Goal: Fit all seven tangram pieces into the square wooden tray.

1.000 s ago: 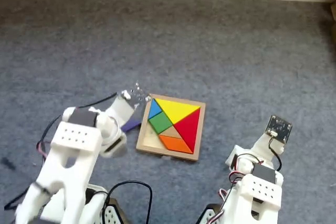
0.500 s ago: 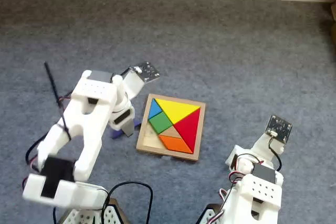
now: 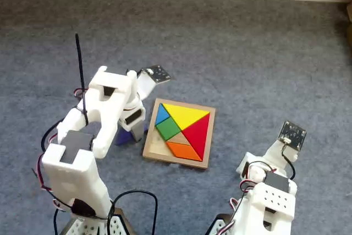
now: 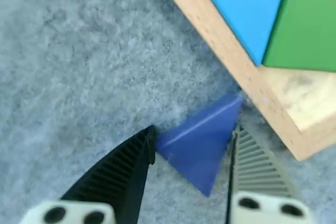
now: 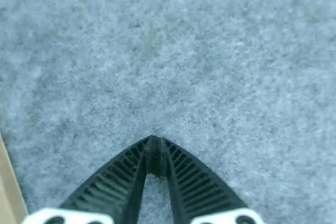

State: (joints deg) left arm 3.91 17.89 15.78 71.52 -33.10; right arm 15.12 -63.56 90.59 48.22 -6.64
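Observation:
The square wooden tray (image 3: 147, 148) lies mid-table holding several pieces: yellow (image 3: 184, 115), red (image 3: 199, 131), light blue (image 3: 161, 115), green (image 3: 168, 129) and orange (image 3: 184, 149). Bare wood (image 3: 157, 146) shows in its near left corner. A dark blue triangle (image 4: 199, 153) lies on the carpet against the tray's rim (image 4: 226, 66). My left gripper (image 4: 192, 132) is down over it, open, with one finger close on each side. In the high view that gripper (image 3: 131, 134) partly covers the triangle (image 3: 121, 136). My right gripper (image 5: 153, 148) is shut on nothing above bare carpet.
Grey carpet covers the whole table. The right arm (image 3: 269, 191) rests at the near right, apart from the tray. A strip of the tray's edge (image 5: 8, 182) shows in the right wrist view. A black cable tie (image 3: 80, 70) sticks up from the left arm.
The left arm has swung forward and come down beside the tray's left edge, so its fingers now straddle the dark blue triangle. The right arm has not moved.

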